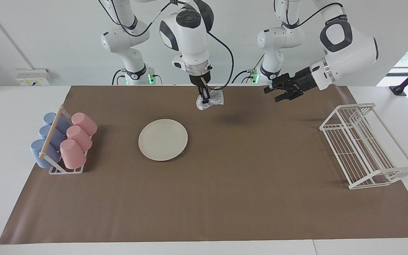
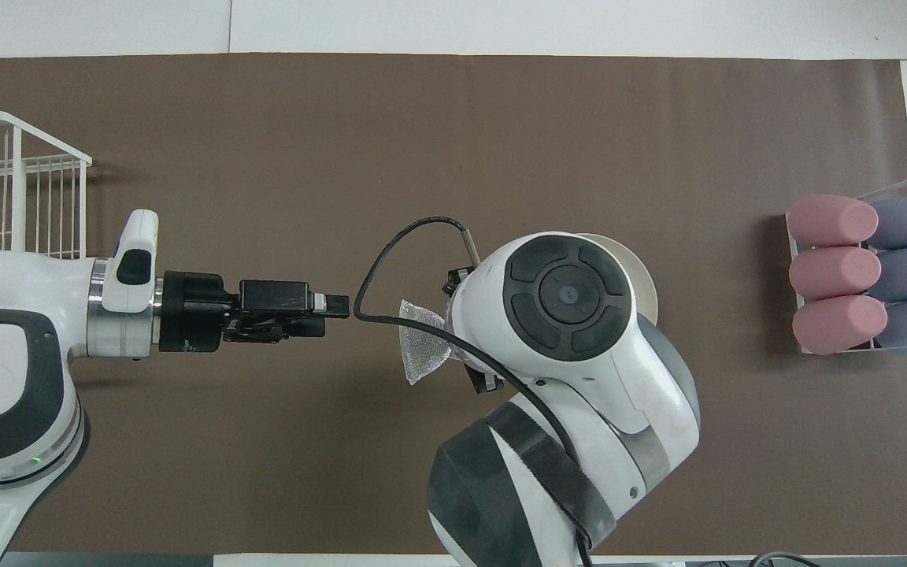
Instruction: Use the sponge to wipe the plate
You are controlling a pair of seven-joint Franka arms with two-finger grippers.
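R gripper (image 1: 204, 98) pinches sponge (image 1: 211, 101), up over mat (image 1: 225, 198). L gripper (image 1: 276, 95) wide open, holds nothing. Plate (image 1: 163, 139) bare.

Cream-white plate (image 1: 163, 139), silvery mesh sponge (image 1: 213, 99), pink cups (image 1: 78, 139), blue cups (image 1: 46, 139), brown mat (image 1: 225, 198).

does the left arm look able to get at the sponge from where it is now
Probably yes. The sponge hangs in the air from the shut right gripper, and the open left gripper is level with it over bare mat, nothing between them.
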